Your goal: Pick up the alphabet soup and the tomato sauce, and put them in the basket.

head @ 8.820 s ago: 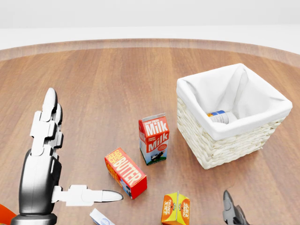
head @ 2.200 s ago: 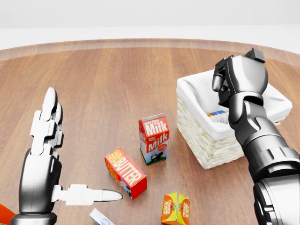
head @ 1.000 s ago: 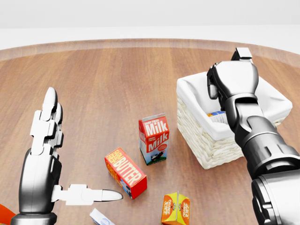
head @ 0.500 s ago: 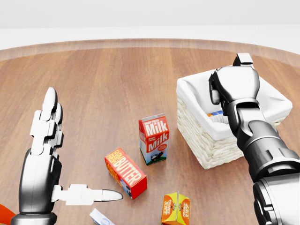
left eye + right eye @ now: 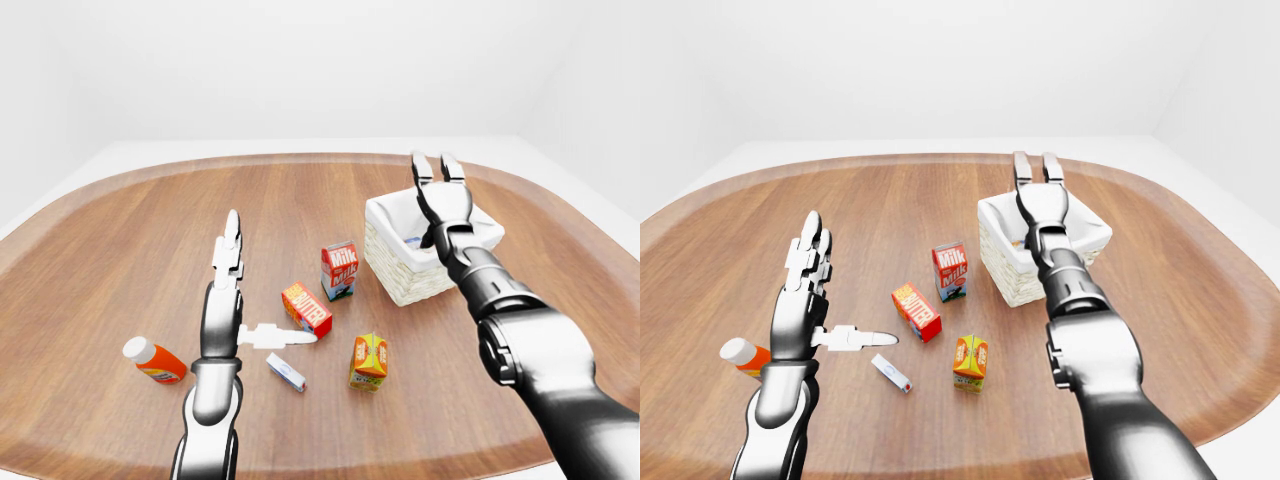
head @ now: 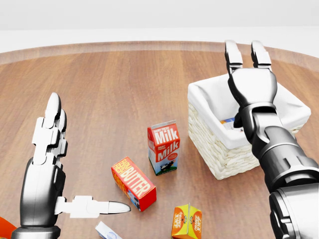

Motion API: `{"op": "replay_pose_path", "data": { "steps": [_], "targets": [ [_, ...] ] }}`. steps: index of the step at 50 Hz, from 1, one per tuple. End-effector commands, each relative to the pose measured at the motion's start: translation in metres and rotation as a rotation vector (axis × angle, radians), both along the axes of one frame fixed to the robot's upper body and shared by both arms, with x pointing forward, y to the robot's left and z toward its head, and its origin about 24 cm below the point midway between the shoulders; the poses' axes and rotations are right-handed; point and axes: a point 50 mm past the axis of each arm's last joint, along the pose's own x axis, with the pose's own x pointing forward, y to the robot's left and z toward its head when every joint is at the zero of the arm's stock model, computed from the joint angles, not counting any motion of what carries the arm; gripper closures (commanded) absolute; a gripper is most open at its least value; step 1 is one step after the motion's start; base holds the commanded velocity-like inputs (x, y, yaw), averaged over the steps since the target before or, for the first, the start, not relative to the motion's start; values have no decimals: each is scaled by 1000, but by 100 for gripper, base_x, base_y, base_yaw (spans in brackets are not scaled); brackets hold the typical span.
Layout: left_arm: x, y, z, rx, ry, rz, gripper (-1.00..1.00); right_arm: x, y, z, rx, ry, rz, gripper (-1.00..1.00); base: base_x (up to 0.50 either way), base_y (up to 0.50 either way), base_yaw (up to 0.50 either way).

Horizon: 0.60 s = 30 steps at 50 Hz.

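**Right hand spread above the basket, a can lying inside**

The chrome three-finger right hand (image 6: 250,82) hangs over the square white wicker basket (image 6: 223,158) with its fingers splayed straight and nothing between them. Inside, against the cloth lining, lies a small can with a blue and orange label (image 6: 230,122); too little of it shows to tell whether it is the alphabet soup or the tomato sauce, and no second can is visible from here, the forearm covering part of the interior.

The risk, as I judge it, lies in drawing the arm away: the forearm sits low across the soft fabric rim, and a careless pull could snag the lining or nudge the light woven basket along the smooth wooden table (image 6: 109,89).

The left hand (image 6: 47,164) stands flat and empty, thumb pointing at the red rectangular butter box (image 6: 133,183), near the upright red-and-white milk carton (image 6: 163,147), both hard-edged cardboard.
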Motion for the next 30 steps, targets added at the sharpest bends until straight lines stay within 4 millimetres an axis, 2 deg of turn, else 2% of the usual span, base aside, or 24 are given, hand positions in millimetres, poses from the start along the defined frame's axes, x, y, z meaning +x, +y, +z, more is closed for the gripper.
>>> {"op": "replay_pose_path", "data": {
  "steps": [1, 13, 24, 30],
  "targets": [
    [0, 0, 0, 2, 1, -1, -100, 1, 1, 6, 4, -23, 5, -100, 0, 0, 0],
    [0, 0, 0, 3, 1, -1, -100, 2, 1, 7, 2, -26, 5, -100, 0, 0, 0],
    [0, 0, 0, 3, 1, -1, -100, 6, -2, 29, 2, -82, -2, -100, 0, 0, 0],
    [0, 0, 0, 3, 1, -1, -100, 9, -4, 47, 0, -115, -7, -100, 0, 0, 0]
  ]
}}
